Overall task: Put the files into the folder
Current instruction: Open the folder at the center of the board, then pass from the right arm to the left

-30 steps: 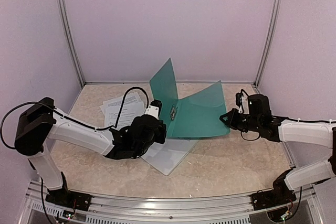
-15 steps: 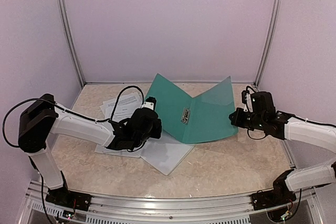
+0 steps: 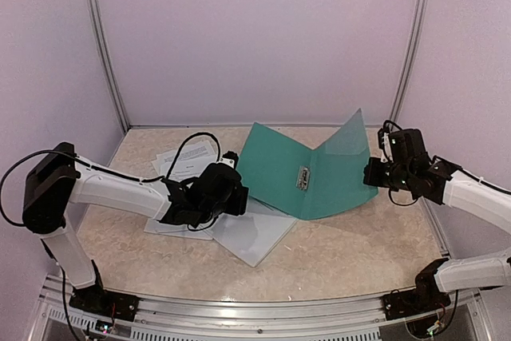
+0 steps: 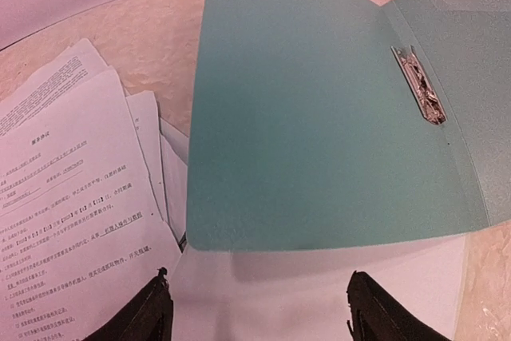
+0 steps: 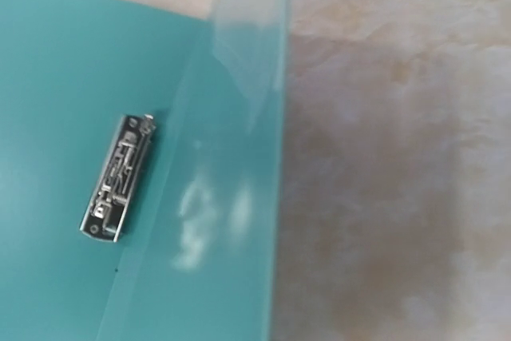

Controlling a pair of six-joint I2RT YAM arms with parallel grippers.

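Slid rightward by my closed right gripper [image 3: 373,175], the folder [image 3: 279,169] sits open; files [image 4: 72,197] lie just left of my empty, spread left gripper [image 4: 257,289]

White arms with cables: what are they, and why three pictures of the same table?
They are two robot arms, each ending in a two-finger gripper. The wide picture looks down from above and behind them; the other two come from wrist cameras. On the table lie printed files and an open green folder with a metal clip inside. The left gripper is open and empty. The right gripper is shut, apparently pinching the folder's raised cover.
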